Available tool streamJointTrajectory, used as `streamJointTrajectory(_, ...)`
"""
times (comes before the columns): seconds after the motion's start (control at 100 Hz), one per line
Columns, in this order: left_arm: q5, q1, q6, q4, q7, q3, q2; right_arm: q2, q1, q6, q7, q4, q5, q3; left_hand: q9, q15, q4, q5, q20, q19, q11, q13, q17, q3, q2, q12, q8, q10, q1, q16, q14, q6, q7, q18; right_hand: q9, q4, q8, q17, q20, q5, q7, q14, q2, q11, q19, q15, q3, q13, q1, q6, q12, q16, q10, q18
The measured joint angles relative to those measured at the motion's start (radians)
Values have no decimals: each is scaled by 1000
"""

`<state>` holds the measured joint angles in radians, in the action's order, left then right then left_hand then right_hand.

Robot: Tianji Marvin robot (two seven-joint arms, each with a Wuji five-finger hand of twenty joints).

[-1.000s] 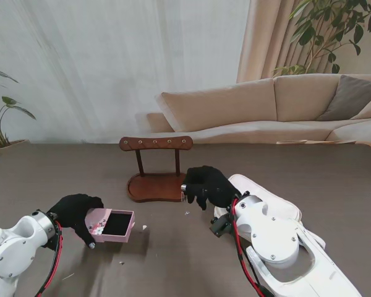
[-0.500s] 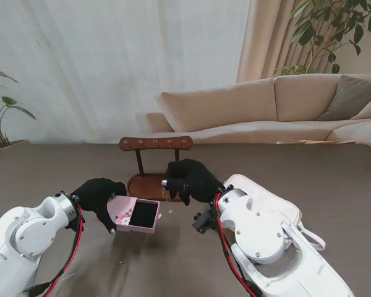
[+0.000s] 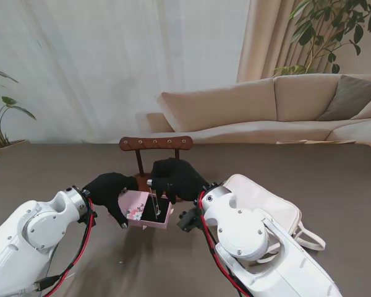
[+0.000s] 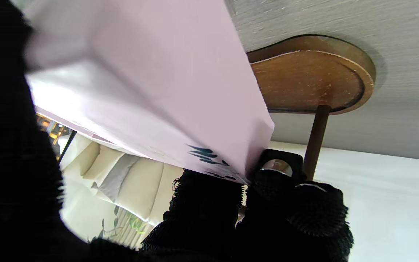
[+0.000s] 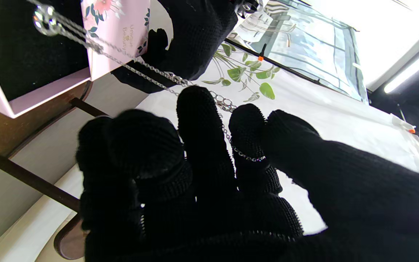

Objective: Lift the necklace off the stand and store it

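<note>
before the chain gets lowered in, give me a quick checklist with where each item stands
1. Necklace off the stand: ok.
2. Right hand holds the chain: ok, it is looped over the fingers.
3. Left hand holds the box: ok.
4. Box open, dark lining showing: ok.
5. Pendant end over the opening: ok.
6. Chain free to slip off the fingers: cannot tell.

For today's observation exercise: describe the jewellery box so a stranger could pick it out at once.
Start at the brown wooden stand mid-table. Just in front of it, the left hand holds a small box. It is the only pink thing, flower-printed, open, with a black lining.
</note>
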<state>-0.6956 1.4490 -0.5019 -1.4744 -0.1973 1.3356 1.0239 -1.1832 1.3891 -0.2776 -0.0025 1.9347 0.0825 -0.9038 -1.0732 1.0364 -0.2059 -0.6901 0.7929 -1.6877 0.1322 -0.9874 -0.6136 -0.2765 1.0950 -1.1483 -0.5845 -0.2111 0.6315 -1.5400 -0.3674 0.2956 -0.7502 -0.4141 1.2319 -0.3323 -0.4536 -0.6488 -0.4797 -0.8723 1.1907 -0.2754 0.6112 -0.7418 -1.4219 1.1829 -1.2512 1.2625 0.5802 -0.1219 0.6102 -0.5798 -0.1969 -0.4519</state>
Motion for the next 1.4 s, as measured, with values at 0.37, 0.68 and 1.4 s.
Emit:
streamJointTrajectory(0.37, 40, -4, 0, -36, -12, -16, 4, -2, -32, 4, 7, -59, 40, 33, -5, 2, 0, 0, 0, 0, 0, -17, -9, 1, 0, 0, -10, -3, 0, 0, 1, 4, -7, 0, 0, 0, 0, 0, 0, 0, 0, 0, 0, 0, 0, -11, 0, 0, -3, 9, 0, 4, 0, 0)
streamJointTrajectory(0.68, 46, 4, 0, -60, -10, -7, 8, 3, -55, 48, 19, -123, 142, 47, -10, 7, -11, 0, 0, 0, 0, -19, -11, 1, 0, -1, -19, -5, 0, 0, 4, 6, -11, 2, -8, 0, 57, 0, 0, 0, -12, 0, -1, 0, 0, -117, 0, 0, -17, 39, 0, 49, 0, 0)
streamJointTrajectory(1.4, 45, -10, -4, -67, 11, -4, 11, 45, -92, 207, 48, -186, 402, 49, -15, 16, -12, 0, 0, 0, 0, -22, -15, 1, 0, -3, -26, -11, 0, 0, 8, 13, -17, 4, -286, 36, 138, 0, 0, 121, -158, 50, 62, 10, 124, -390, -25, -129, -184, 165, -16, 85, 40, 81)
